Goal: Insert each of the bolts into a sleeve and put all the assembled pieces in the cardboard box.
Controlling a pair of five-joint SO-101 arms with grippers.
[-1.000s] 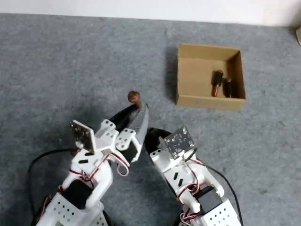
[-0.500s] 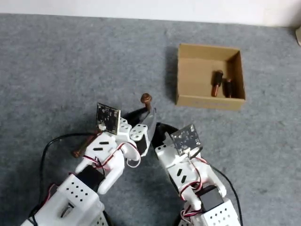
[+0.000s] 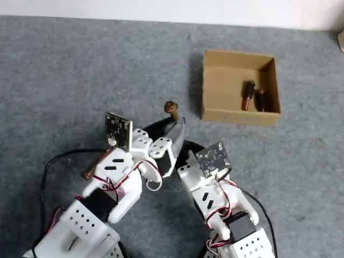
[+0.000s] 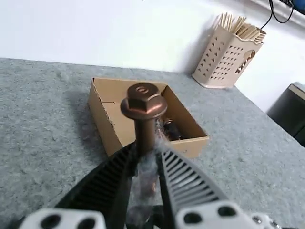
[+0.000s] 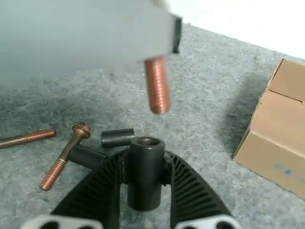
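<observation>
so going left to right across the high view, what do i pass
loose copper bolt lying on the grey carpet → copper hex-head bolt held in the left gripper → brown cardboard box → two dark assembled pieces inside it, near its right wall

Left pincer (image 4: pixel 145 155) clamped on bolt (image 4: pixel 143 106), right pincer (image 5: pixel 144 160) clamped on sleeve (image 5: pixel 144 187), both arms angled inward, tips close

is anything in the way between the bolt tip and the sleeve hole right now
Nothing visible. The bolt, held by the left gripper, hangs above the sleeve in the right gripper, with open air between them.
</observation>
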